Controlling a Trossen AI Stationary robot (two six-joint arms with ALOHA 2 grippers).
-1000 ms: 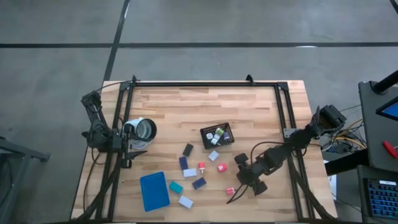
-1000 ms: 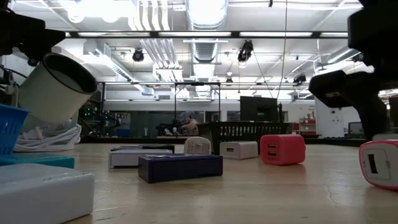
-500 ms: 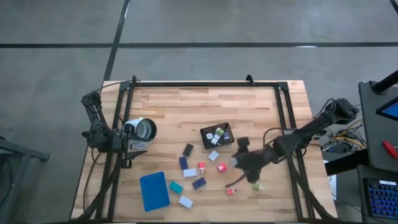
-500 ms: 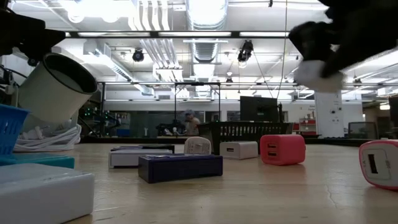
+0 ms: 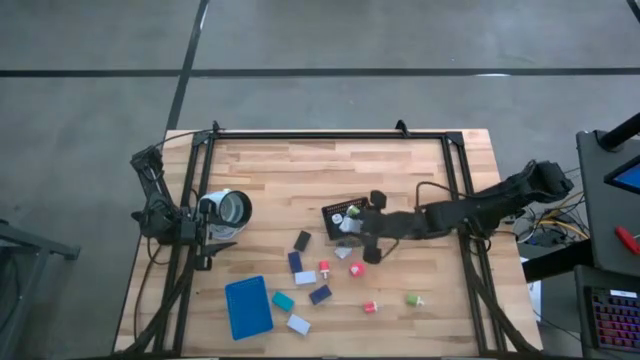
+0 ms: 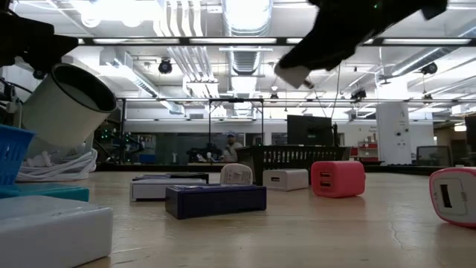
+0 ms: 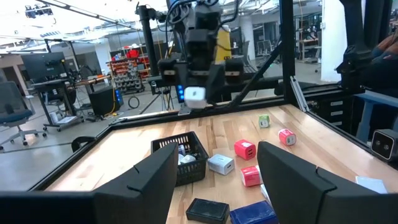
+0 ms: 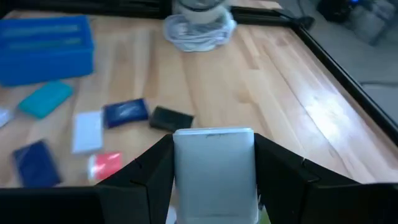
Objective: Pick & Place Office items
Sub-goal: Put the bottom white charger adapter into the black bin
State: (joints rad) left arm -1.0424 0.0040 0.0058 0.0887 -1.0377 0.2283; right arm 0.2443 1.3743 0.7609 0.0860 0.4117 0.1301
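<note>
The right gripper (image 5: 362, 225), swung across the table, clamps a white block (image 8: 214, 167) above the basket (image 5: 347, 218) (left gripper (image 7: 214, 180) parked open).

The basket (image 5: 347, 217) sits mid-table (image 5: 300, 170) — loose blocks (image 5: 310, 281) lie scattered in front of it, the tray (image 5: 248, 306) to their left. The right gripper (image 5: 357, 228) hangs over the basket's near edge — the left gripper (image 5: 235, 208) waits at the left edge.

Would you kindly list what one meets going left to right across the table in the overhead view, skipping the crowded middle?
Left claw → white cup → blue tray → teal block → black mesh basket → right claw, holding a white block → green piece.
</note>
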